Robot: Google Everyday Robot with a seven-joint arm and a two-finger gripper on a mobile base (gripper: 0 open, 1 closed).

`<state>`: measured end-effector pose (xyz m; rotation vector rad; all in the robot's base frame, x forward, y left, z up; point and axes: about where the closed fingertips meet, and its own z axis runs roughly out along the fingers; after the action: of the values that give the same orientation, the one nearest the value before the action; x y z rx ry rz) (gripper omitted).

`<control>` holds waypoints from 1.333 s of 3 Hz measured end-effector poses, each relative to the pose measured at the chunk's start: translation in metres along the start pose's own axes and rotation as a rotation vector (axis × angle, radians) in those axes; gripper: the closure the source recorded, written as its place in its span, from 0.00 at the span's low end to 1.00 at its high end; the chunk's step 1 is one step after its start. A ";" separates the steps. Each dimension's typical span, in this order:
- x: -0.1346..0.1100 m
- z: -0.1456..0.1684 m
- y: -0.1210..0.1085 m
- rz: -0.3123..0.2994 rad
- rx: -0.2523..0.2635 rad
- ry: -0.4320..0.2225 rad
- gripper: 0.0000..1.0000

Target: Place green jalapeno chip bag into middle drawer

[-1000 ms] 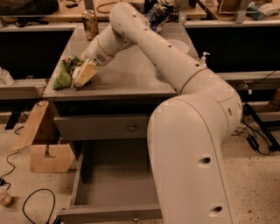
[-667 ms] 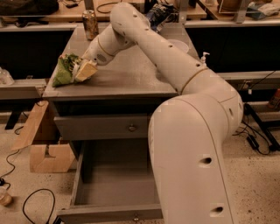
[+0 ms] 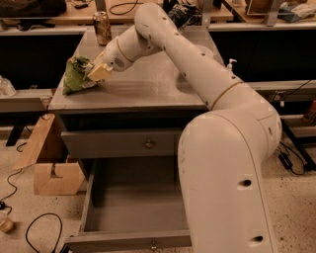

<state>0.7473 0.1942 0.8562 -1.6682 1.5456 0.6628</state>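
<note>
The green jalapeno chip bag [image 3: 75,77] is at the left edge of the grey cabinet top [image 3: 148,86], tilted up on its side. My gripper [image 3: 92,72] is at the bag's right side, and its tan fingers [image 3: 100,73] are closed on the bag's right end. The arm reaches in from the right across the cabinet top. The middle drawer [image 3: 98,207] stands pulled wide open below, deep and grey, with its brass knob [image 3: 153,245] on the front panel at the bottom edge. The robot's body hides the drawer's right part.
The upper knobbed drawer [image 3: 118,144] is shut. A soda can [image 3: 102,27] stands at the back left of the top and a dark chip bag [image 3: 180,13] at the back. A cardboard box [image 3: 49,163] and cables [image 3: 34,227] lie on the floor at left.
The gripper has tipped the green bag up and lifted it slightly at the cabinet's left edge. The drawers have not moved.
</note>
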 end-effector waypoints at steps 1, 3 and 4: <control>0.002 -0.031 0.003 0.017 0.019 -0.041 1.00; 0.010 -0.142 0.073 -0.047 -0.030 -0.024 1.00; 0.007 -0.187 0.129 -0.100 -0.094 -0.015 1.00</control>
<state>0.5995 0.0416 0.9359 -1.7936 1.4294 0.7026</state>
